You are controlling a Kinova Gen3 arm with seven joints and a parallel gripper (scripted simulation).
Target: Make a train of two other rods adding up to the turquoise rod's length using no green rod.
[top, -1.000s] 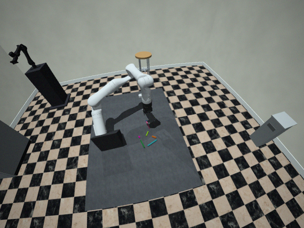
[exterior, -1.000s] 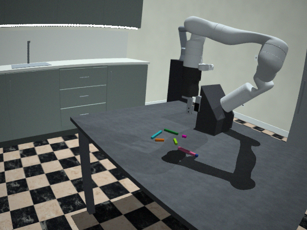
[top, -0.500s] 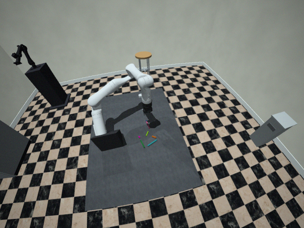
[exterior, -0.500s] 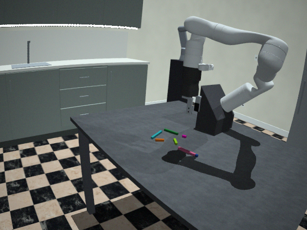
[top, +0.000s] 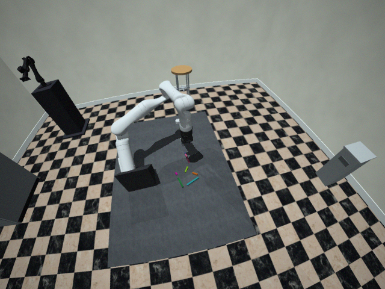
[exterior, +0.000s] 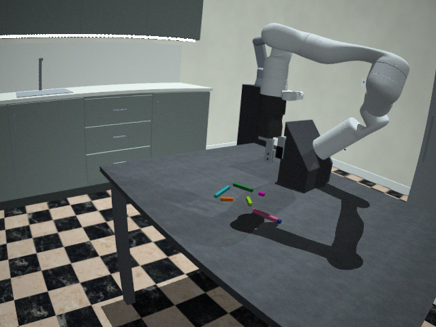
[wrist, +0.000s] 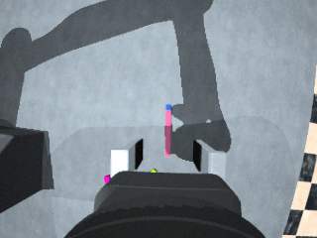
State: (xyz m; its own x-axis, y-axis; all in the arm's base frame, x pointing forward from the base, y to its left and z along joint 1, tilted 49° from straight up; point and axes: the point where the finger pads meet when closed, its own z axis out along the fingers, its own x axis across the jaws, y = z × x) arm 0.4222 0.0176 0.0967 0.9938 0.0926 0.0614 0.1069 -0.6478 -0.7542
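Observation:
The pink rod (exterior: pixel 264 214) lies flat on the dark table with the small blue rod (exterior: pixel 278 221) at its end, in one line; both also show in the wrist view, pink rod (wrist: pixel 168 131) and blue rod (wrist: pixel 169 107). The turquoise rod (exterior: pixel 222 191), green rod (exterior: pixel 242 187), orange rod (exterior: pixel 226 198), lime rod (exterior: pixel 248 201) and magenta rod (exterior: pixel 261 193) lie apart from that pair. My gripper (exterior: pixel 272 150) hangs open and empty well above the table, over the pink rod's near end in the wrist view (wrist: pixel 166 157).
The arm's dark base block (exterior: pixel 302 158) stands on the table behind the rods. A black pedestal (top: pixel 59 107) and a stool (top: pixel 181 76) stand on the checkered floor. The table edge (exterior: pixel 148 211) runs in front of the rods.

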